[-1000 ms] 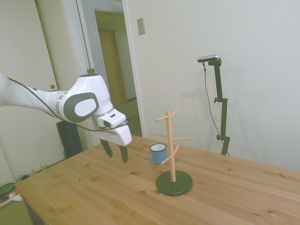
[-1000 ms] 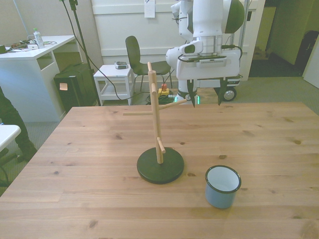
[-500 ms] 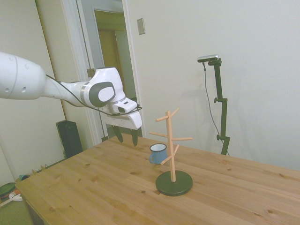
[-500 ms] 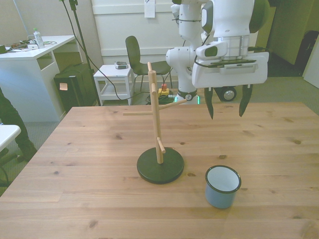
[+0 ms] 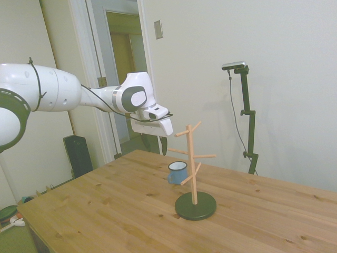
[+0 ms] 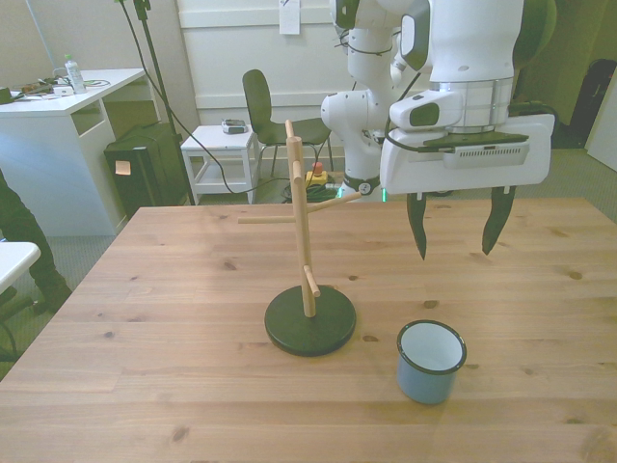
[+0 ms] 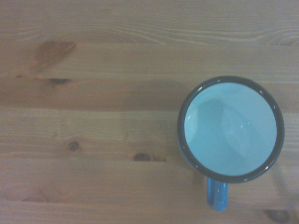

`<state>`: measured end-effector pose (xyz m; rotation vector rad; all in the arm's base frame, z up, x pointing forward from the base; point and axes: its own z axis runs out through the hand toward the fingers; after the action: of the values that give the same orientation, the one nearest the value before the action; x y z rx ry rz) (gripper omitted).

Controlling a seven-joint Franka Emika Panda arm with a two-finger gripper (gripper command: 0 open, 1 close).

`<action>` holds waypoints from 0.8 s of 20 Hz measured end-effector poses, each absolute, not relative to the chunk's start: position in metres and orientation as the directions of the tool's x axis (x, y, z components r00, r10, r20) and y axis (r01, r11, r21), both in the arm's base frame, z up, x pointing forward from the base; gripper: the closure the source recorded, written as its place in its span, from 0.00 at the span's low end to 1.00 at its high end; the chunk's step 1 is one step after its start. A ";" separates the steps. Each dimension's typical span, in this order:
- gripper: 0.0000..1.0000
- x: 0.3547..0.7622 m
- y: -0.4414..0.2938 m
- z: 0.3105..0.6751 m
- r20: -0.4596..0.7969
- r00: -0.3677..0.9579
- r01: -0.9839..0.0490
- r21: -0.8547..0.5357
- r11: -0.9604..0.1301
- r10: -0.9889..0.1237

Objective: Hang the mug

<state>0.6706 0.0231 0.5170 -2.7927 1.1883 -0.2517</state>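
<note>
Franka arm (image 5: 47, 97): glossy white rounded shells, dark grey joint bands, thin black cable along the forearm. Gripper (image 6: 460, 226): white rectangular body, two dark tapered fingers.

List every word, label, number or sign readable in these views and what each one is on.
No text can be read in any view.
Mug: plain, no lettering seen.
Gripper: a grey strip on its body, no legible marking.
Paper on the back wall: too small and blurred to read.
Orange tag on the black box: too small to read.
Bottle on the white desk: label unreadable.
</note>
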 end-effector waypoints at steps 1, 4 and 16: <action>0.00 0.676 0.022 0.516 0.113 0.681 -0.708 -0.150 -0.690 -0.724; 0.00 0.690 0.017 0.512 0.112 0.676 -0.714 -0.144 -0.685 -0.728; 0.00 0.726 0.018 0.466 0.103 0.677 -0.719 -0.119 -0.685 -0.729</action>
<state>0.7264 0.0177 0.4665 -2.8136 1.2161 -0.2184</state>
